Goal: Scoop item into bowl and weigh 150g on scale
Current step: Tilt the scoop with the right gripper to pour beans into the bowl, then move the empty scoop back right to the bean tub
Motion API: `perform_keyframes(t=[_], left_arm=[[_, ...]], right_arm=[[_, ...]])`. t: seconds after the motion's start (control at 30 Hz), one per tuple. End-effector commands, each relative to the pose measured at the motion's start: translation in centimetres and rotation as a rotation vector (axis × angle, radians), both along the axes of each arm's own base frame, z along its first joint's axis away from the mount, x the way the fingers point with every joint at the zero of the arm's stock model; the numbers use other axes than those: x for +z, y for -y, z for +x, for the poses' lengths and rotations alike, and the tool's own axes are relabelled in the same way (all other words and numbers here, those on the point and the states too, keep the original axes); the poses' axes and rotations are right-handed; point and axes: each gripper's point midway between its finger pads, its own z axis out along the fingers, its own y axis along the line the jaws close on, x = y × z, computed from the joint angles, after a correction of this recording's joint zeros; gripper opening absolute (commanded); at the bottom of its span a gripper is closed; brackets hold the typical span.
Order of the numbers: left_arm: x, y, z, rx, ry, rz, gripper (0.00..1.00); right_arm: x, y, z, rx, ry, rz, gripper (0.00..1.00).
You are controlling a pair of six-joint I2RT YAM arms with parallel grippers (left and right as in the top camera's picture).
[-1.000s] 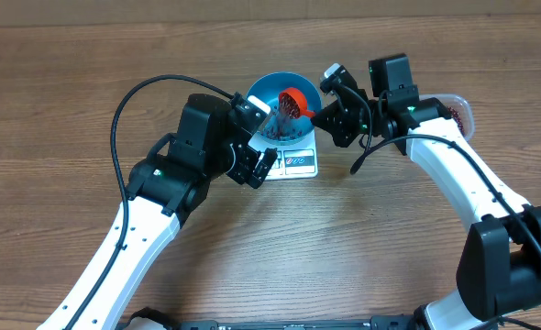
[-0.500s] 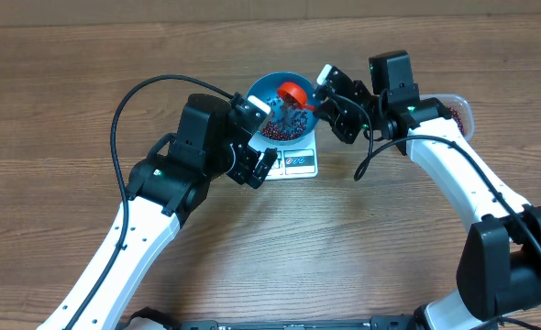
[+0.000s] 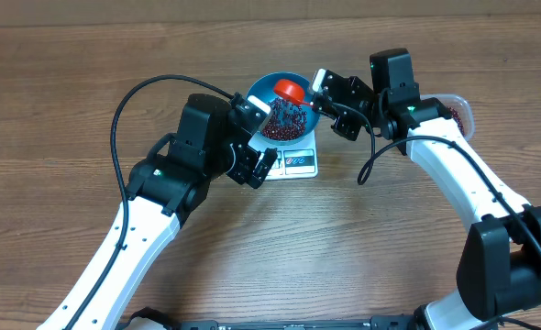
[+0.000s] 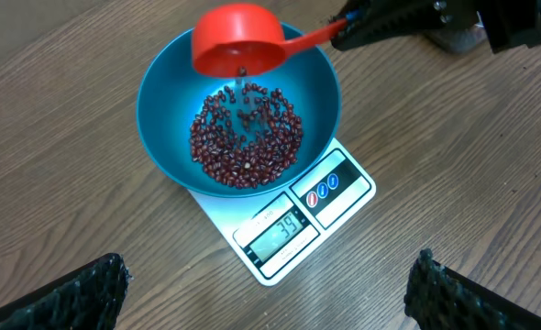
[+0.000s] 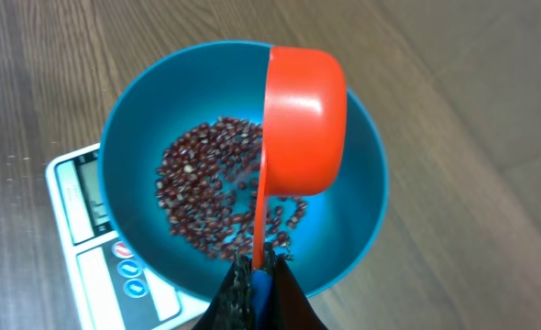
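Right jaws clamped on the handle of the red scoop [image 5: 303, 119], mouth-down over the bowl [image 4: 160, 101], handle running back from bowl centre to them. Left jaws wide apart, off the bowl's display side. Beans [image 4: 243, 137] in the bowl, bowl on the scale [image 4: 344, 197]. Left wrist view reads 39 on the display; right wrist view leaves it unreadable.

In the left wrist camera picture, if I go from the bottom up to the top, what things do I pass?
Black claw fingers → white scale with its display → maroon beans in the blue bowl → red scoop, tipped over the bowl's far side.
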Motion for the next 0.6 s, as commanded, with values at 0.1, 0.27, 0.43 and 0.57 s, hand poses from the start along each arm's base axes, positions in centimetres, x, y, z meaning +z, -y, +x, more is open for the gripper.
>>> perform_keyframes(t=[0.1,0.27,0.43,0.57], left_arm=[[0.8,0.1,-0.2,-0.021,0.025,-0.008,1.0],[0.8,0.1,-0.2,-0.021,0.025,-0.008,1.0],[0.8,0.1,-0.2,-0.021,0.025,-0.008,1.0],[0.8,0.1,-0.2,-0.021,0.025,-0.008,1.0]], right_arm=[[3.4,-0.3,0.6,-0.002,0.084,0.023,0.04],[4.8,0.2,0.4,-0.116,0.007,0.098,0.04],[8.2,2.4,0.2,-0.314,-0.002,0.143,0.04],[10.5,5.3,-0.9,-0.493,-0.003,0.137,0.05]])
